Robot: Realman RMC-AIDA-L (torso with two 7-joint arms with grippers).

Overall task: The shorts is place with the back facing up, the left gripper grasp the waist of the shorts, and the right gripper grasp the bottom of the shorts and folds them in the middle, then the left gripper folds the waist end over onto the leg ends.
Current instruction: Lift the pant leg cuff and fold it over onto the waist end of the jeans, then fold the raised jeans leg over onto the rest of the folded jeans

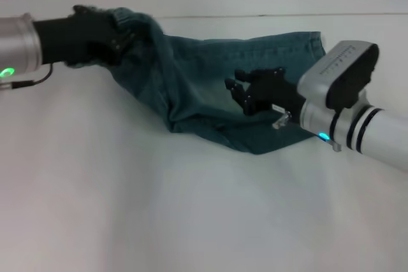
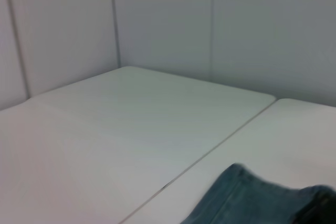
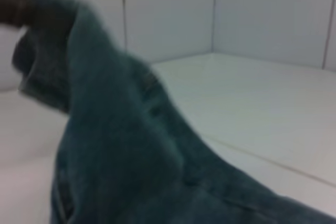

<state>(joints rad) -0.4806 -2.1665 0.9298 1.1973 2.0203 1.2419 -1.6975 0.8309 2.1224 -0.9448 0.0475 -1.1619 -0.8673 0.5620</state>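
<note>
White tabletop [image 1: 159, 221] fills the head view, bare at six o'clock, with one seam line and pale wall panels behind. One pair of shorts [image 1: 210, 87] lies around the centre, folded lengthwise, its leg ends [image 1: 317, 49] flat toward two o'clock. Two grippers are at work. At two o'clock the right gripper [image 1: 245, 93] hovers over the denim with its fingers spread apart, gripping nothing. Farther back, at ten o'clock, the left gripper [image 1: 118, 39] is clenched on the waist [image 1: 137, 23], lifting that end off the table. Pockets and embroidery are hidden in the folds. Its wrist view shows only a denim edge [image 2: 252, 198].
</note>
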